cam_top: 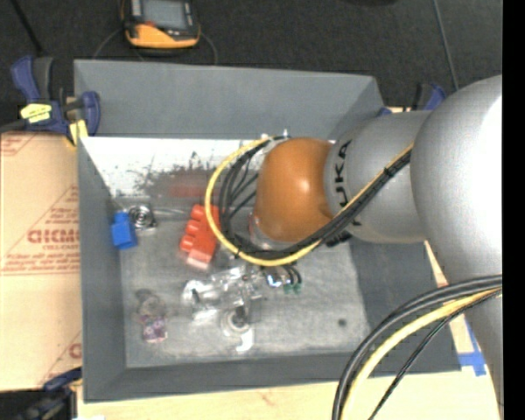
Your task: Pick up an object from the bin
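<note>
My gripper [243, 289] hangs below the orange wrist cover, low over the middle of the bin floor. Right under and beside it lies a clump of clear, silvery bits [203, 292], with one shiny rounded piece [237, 324] just in front. A red ridged plastic block [198, 234] lies just to the gripper's upper left, partly behind the yellow cable. A small green thing [291, 286] sits close on its right. I cannot make out anything held by the gripper.
A blue block [122, 232] and a small metal piece [143, 216] lie near the bin's left wall. A small purple and grey item [152, 326] rests at the front left. The arm and its cables cover the bin's right side.
</note>
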`<control>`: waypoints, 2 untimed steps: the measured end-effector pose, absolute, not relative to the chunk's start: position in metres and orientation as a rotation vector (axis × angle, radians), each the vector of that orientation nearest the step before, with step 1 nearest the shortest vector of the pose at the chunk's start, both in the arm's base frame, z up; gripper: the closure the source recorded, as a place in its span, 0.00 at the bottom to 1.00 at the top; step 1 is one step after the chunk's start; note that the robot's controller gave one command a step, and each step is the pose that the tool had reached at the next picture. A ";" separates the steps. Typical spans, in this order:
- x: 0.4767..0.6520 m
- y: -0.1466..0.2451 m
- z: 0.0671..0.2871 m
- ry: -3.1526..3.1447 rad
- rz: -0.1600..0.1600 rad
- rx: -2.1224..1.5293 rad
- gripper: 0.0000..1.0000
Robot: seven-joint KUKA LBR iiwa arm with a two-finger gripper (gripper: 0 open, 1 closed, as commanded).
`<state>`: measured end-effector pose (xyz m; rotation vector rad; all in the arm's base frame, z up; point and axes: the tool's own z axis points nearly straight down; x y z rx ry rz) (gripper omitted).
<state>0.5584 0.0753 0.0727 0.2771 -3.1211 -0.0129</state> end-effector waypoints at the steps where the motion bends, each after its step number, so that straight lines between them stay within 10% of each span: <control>1: 0.558 0.075 0.076 -3.110 -0.012 0.275 1.00; 2: 0.558 0.075 0.102 -3.134 -0.002 0.276 1.00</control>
